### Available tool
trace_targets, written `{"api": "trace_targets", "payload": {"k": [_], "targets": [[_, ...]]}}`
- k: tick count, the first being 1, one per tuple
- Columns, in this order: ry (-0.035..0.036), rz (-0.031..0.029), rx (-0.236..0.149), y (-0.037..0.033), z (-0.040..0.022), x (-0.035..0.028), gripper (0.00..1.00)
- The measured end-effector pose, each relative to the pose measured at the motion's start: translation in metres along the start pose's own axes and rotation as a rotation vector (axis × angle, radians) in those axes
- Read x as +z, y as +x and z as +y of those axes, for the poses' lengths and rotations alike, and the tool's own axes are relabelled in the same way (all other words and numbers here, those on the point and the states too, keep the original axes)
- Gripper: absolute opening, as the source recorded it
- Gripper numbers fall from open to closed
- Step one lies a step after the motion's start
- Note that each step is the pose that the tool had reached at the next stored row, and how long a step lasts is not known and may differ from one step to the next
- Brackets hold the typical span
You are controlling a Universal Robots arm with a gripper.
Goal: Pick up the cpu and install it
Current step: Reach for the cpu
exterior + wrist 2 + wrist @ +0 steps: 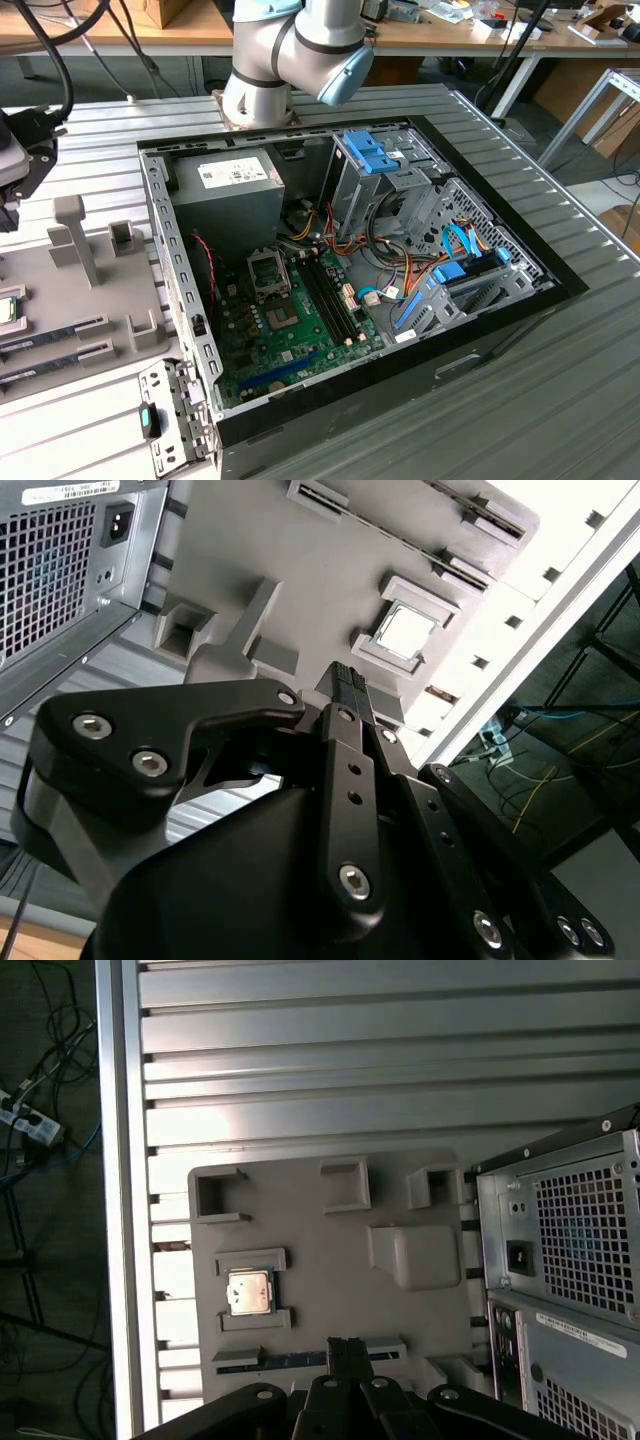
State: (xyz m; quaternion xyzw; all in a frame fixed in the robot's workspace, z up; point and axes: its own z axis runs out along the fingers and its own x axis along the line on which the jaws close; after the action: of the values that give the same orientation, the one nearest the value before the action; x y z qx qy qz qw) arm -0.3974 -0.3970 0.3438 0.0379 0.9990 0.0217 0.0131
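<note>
The cpu [248, 1291] is a small silver square with a thin green rim, lying flat in a bracketed seat on the grey holder plate [330, 1240]. It also shows in the second wrist view [405, 632] and at the exterior view's far left edge [8, 310]. My gripper [345, 1344] hangs above the plate, a short way off the cpu and not touching it. Its black fingertips [347, 678] are pressed together with nothing between them. The motherboard's socket [268, 268] sits inside the open computer case [180, 300].
Memory sticks [50, 336] lie in slots on the holder plate near the cpu, and grey posts [75, 240] stand up from it. The power supply box [225, 190] fills the case's back corner. Drive cages and cables [420, 230] crowd the exterior view's right side.
</note>
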Motion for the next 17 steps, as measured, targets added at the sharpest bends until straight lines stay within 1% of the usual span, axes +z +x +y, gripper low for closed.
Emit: {"api": "trace_targets", "payload": {"k": [7,9,12,13,15,16,17], "targets": [[0.0004,0.0001,0.000,0.0019,-0.0001,0.0030,0.11],[0.0023,0.0000,0.000,0.0034,0.0001,0.0038,0.11],[0.0074,-0.0004,0.000,0.0066,0.0006,0.0049,0.11],[0.0100,-0.0006,0.000,0.0093,0.0012,0.0057,0.11],[0.0163,-0.0010,0.000,0.0119,0.0034,0.0068,0.11],[0.0260,-0.0019,-0.001,0.0126,0.0047,0.0073,0.11],[0.0372,-0.0027,-0.001,0.0131,0.0058,0.0077,0.11]]}}
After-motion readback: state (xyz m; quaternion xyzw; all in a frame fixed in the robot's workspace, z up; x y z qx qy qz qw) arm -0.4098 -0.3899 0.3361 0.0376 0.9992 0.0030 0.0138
